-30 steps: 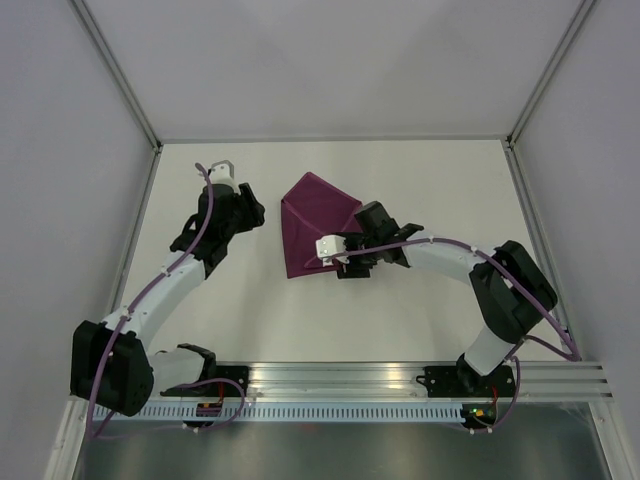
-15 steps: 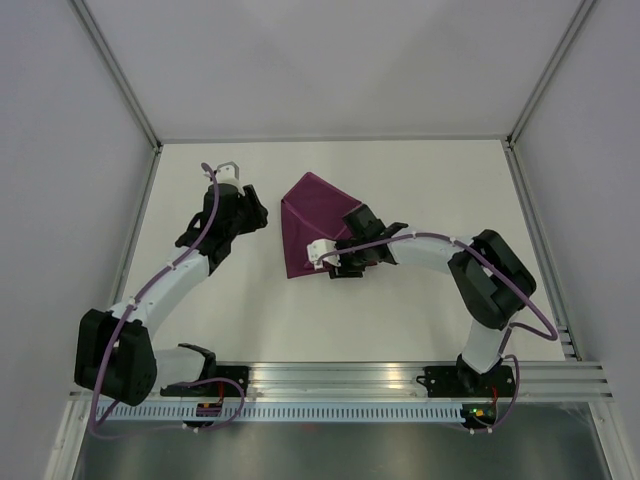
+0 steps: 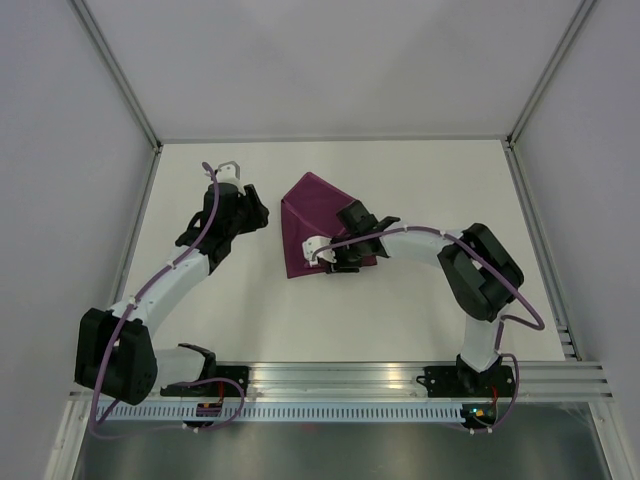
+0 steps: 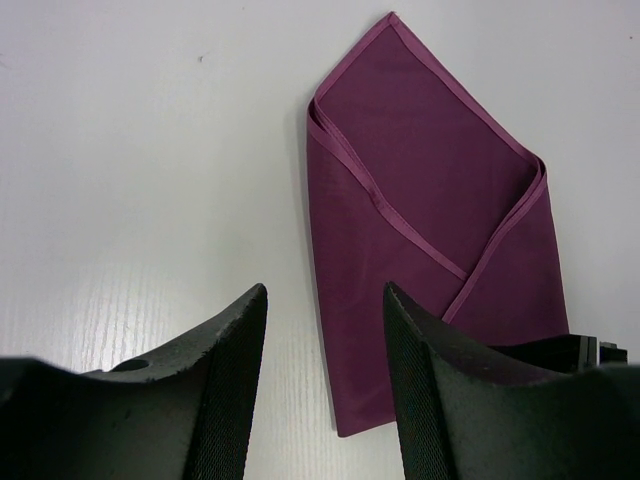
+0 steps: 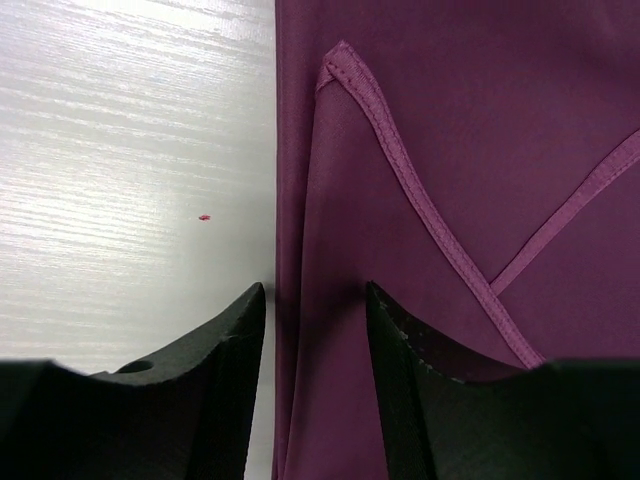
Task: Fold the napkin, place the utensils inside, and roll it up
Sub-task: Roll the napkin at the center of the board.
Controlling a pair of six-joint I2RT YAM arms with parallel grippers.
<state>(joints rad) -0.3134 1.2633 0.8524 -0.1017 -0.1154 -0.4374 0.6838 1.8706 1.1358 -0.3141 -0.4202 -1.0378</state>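
Note:
The magenta-purple napkin (image 3: 316, 222) lies folded into a pointed packet on the white table, with hemmed flaps crossing on top. It also shows in the left wrist view (image 4: 430, 230) and the right wrist view (image 5: 450, 150). My right gripper (image 3: 313, 248) is low over the napkin's near-left edge. It is open (image 5: 315, 330), and its jaws straddle a raised fold of cloth along that edge. My left gripper (image 3: 228, 170) is open and empty (image 4: 325, 390) over bare table to the left of the napkin. No utensils are in view.
White walls with metal posts (image 3: 120, 80) enclose the table on three sides. An aluminium rail (image 3: 340, 378) with the arm bases runs along the near edge. A tiny red speck (image 5: 204, 217) lies on the table beside the napkin.
My right gripper has moved slightly left and down at the napkin's near-left edge. The left gripper has shifted only slightly.

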